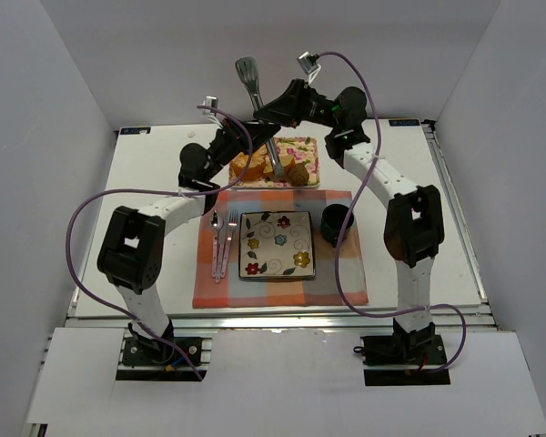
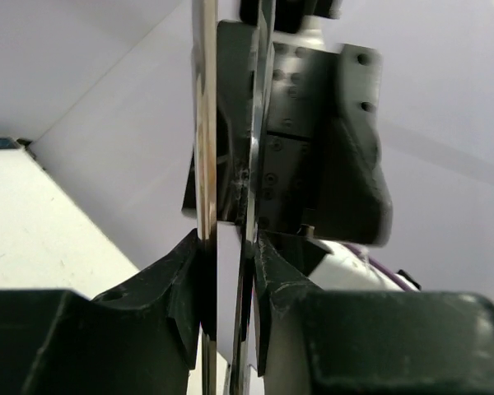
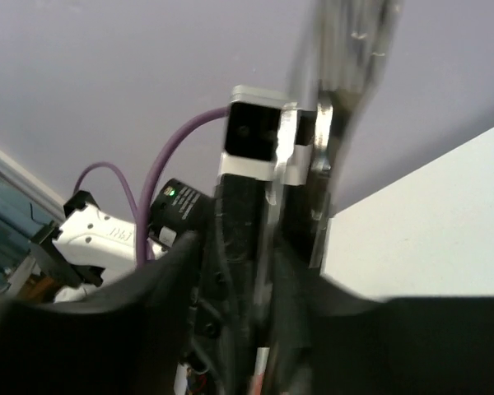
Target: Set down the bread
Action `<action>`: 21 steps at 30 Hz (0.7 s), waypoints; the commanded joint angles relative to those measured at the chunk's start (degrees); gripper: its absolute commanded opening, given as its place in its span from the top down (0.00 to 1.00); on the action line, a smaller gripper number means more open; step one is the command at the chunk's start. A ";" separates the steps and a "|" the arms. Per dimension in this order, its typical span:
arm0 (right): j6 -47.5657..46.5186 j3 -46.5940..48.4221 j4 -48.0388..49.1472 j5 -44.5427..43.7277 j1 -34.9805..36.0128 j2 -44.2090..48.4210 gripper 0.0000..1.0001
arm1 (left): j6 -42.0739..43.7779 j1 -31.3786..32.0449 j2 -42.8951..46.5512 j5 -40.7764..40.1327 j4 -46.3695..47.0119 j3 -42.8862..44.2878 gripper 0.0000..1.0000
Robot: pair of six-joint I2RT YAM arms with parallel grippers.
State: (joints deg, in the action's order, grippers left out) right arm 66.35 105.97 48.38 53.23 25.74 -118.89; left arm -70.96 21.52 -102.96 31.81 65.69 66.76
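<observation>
The bread (image 1: 279, 164) is a pale yellow-tan piece on the floral tray (image 1: 309, 144) at the back, partly hidden behind metal tongs (image 1: 252, 84). The tongs stand nearly upright, slotted end up and lower end down at the tray. My left gripper (image 1: 255, 137) is shut on the tongs; in the left wrist view (image 2: 228, 280) the two metal blades (image 2: 204, 164) are pressed between the fingers. My right gripper (image 1: 264, 111) is opening around the tongs higher up. In the right wrist view (image 3: 272, 271) the blurred metal (image 3: 339, 49) runs up from the fingers.
An orange-glazed round pastry (image 1: 244, 164) and a dark muffin (image 1: 298, 174) share the tray. In front lies an orange checked placemat (image 1: 209, 291) with a flowered square plate (image 1: 247, 220), cutlery (image 1: 223, 241) on its left and a black mug (image 1: 337, 224) on its right.
</observation>
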 commanded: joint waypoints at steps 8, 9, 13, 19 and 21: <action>-13.26 2.14 0.84 6.27 -2.79 3.14 0.38 | 4.69 -0.68 5.40 1.41 -9.26 -1.02 0.71; -13.87 0.91 0.84 6.53 -3.15 3.31 0.38 | 4.78 -1.04 5.75 1.41 -9.35 -1.28 0.70; -15.10 -1.11 -1.18 6.97 -4.81 4.54 0.38 | 5.04 -2.44 7.24 2.11 -9.71 -1.72 0.63; -14.93 -2.70 -1.01 8.03 -5.52 5.42 0.38 | 2.58 -3.50 7.25 4.40 -6.91 -1.99 0.47; -14.93 -3.49 -0.75 8.29 -5.52 5.69 0.38 | 1.09 -3.76 7.07 4.49 -5.75 -2.16 0.47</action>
State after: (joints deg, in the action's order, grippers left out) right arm 53.28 103.15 45.36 60.66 20.40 -116.88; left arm -67.96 18.02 -99.74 34.81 56.51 65.08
